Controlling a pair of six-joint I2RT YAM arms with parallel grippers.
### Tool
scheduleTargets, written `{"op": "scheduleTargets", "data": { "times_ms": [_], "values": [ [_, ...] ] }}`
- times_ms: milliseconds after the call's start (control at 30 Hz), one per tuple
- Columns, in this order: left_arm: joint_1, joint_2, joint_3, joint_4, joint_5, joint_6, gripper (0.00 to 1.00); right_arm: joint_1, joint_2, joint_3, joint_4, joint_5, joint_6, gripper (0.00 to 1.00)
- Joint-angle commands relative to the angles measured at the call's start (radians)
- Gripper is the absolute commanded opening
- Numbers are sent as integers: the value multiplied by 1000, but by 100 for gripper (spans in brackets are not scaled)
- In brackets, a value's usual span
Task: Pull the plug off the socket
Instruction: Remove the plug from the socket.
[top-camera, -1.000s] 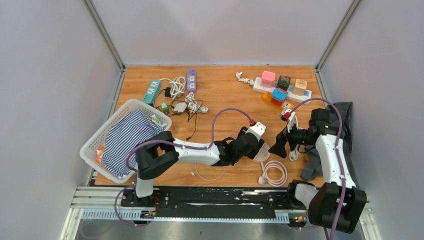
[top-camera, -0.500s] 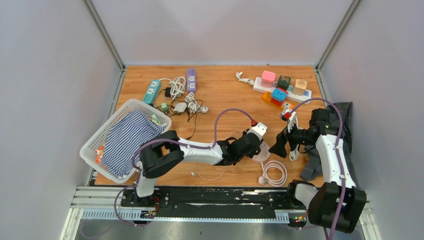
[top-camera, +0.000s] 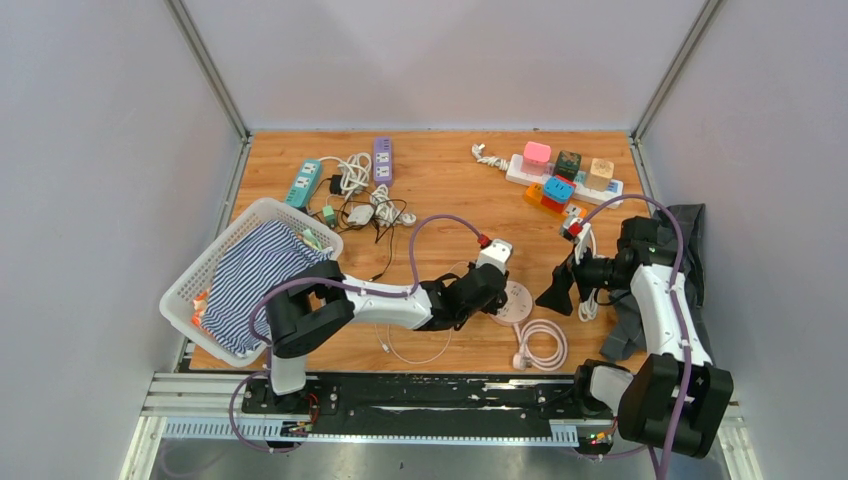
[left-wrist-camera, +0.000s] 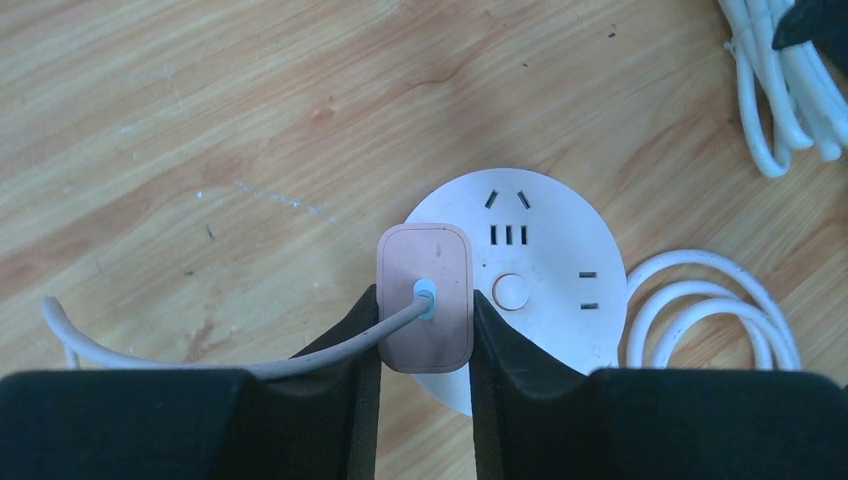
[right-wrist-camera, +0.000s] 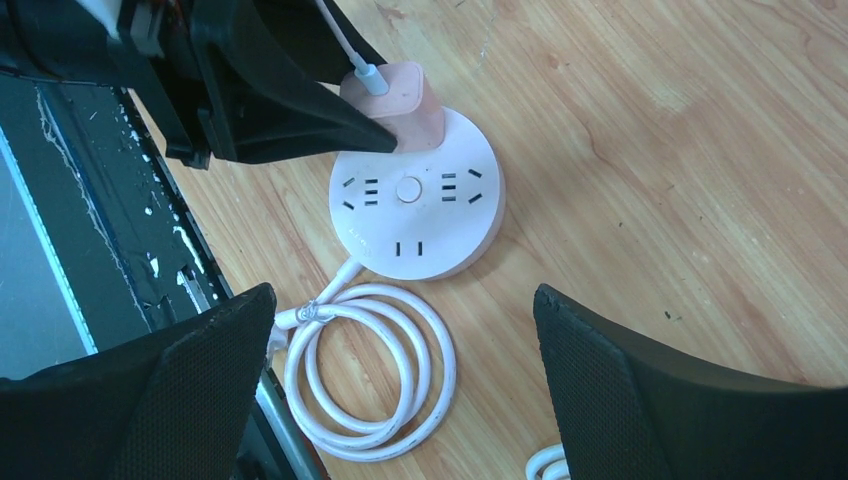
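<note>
A pink plug (left-wrist-camera: 425, 297) with a pale cable sits in the round white socket (left-wrist-camera: 545, 300) on the wooden table. My left gripper (left-wrist-camera: 424, 330) is shut on the pink plug, one finger on each side. In the top view the left gripper (top-camera: 490, 285) is at the socket's (top-camera: 517, 300) left edge. The right wrist view shows the plug (right-wrist-camera: 395, 95) standing on the socket (right-wrist-camera: 420, 205) with the left fingers (right-wrist-camera: 290, 105) around it. My right gripper (top-camera: 556, 292) is open and empty, hovering to the right of the socket.
The socket's white coiled cord (top-camera: 543, 345) lies near the front edge. Loose white cable (top-camera: 588, 300) lies by the right gripper. A power strip with coloured adapters (top-camera: 562, 177) is at the back right, more strips and cables (top-camera: 350, 185) at the back left, a basket (top-camera: 210, 265) at the left.
My left gripper has shifted left with the plug and socket; the socket and its coiled cord slid slightly left. The right gripper has barely moved.
</note>
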Motion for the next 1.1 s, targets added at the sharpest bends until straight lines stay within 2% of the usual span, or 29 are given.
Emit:
{"op": "scheduleTargets", "data": {
  "times_ms": [0,167,333,433,500,533,600,667,867,1067],
  "values": [
    [6,-44,-37,4,-49,-218,0,-4,13,-9,-50,-44,-45,100],
    [7,-23,-39,1,-38,-355,0,81,-12,-53,-26,-23,-152,100],
    [7,-10,-47,2,-31,-399,0,265,-119,-164,75,51,-262,100],
    [7,-6,-58,1,-25,-414,0,316,-129,-177,130,94,-254,96],
    [8,-2,-63,1,-17,-420,0,341,-111,-176,168,131,-220,85],
    [8,-1,-64,2,-15,-427,0,358,-99,-175,182,156,-210,76],
    [8,1,-68,2,-10,-442,0,390,-68,-170,207,198,-190,49],
    [7,5,-68,2,-6,-453,0,420,-29,-161,220,234,-174,38],
    [8,18,-71,2,3,-472,0,463,38,-150,255,307,-124,24],
    [8,26,-68,2,-8,-474,0,466,69,-148,252,338,-104,16]
  ]
}}
